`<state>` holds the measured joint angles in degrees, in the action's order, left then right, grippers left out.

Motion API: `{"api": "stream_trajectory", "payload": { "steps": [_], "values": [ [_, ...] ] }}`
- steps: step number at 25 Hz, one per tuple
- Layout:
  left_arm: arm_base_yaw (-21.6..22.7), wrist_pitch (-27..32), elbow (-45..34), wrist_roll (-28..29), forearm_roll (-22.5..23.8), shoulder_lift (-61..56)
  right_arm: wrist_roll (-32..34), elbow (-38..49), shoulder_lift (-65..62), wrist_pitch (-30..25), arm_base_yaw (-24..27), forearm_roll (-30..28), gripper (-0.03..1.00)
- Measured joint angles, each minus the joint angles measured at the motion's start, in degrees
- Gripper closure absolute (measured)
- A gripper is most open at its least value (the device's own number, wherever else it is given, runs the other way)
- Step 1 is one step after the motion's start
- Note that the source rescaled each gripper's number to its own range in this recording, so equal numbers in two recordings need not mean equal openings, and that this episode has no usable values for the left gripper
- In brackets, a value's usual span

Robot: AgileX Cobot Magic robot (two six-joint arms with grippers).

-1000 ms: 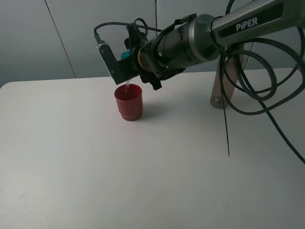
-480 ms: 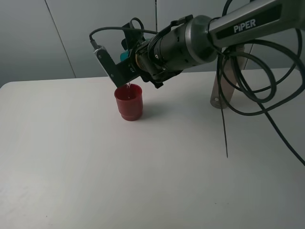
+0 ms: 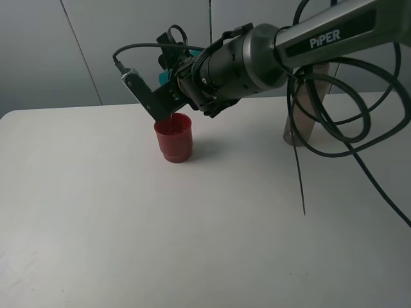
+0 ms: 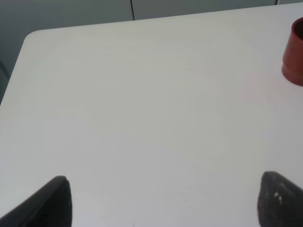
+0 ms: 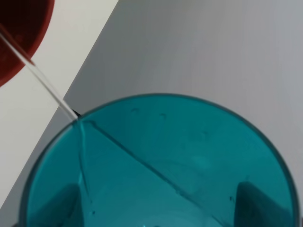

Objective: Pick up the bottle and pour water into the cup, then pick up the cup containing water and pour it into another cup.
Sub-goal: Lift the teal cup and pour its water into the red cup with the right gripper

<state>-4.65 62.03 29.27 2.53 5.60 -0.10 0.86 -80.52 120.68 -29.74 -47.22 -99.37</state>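
The red cup (image 3: 173,138) stands upright on the white table (image 3: 128,224). My right gripper (image 3: 159,96) reaches across from the right and is shut on the teal cup (image 3: 166,76), held tilted just above the red cup's rim. In the right wrist view the teal cup (image 5: 161,165) fills the frame and a thin stream of water (image 5: 35,73) runs from its lip into the red cup (image 5: 19,38). The grey-brown bottle (image 3: 299,125) stands at the back right, partly hidden by the arm and cables. My left gripper (image 4: 165,205) is open and empty over bare table, with the red cup (image 4: 294,52) at the frame's edge.
Black cables (image 3: 359,147) loop from the right arm over the right side of the table. A grey wall (image 3: 64,51) runs behind the table's far edge.
My right wrist has rolled further, tipping the teal cup more steeply over the red cup; the gripper's finger has shifted slightly left. The red cup and bottle have not moved.
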Motion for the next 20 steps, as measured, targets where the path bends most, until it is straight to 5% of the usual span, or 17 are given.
{"api": "stream_trajectory", "payload": {
  "steps": [18, 20],
  "values": [
    [0.0, 0.0, 0.0, 0.0, 0.0, 0.0, -0.1, 0.0, -0.1, 0.0, -0.1, -0.1, 0.88],
    [0.0, 0.0, 0.0, 0.0, 0.0, 0.0, 0.0, 0.0, -0.9, 0.7, -0.1, 3.2, 0.88]
  ]
}}
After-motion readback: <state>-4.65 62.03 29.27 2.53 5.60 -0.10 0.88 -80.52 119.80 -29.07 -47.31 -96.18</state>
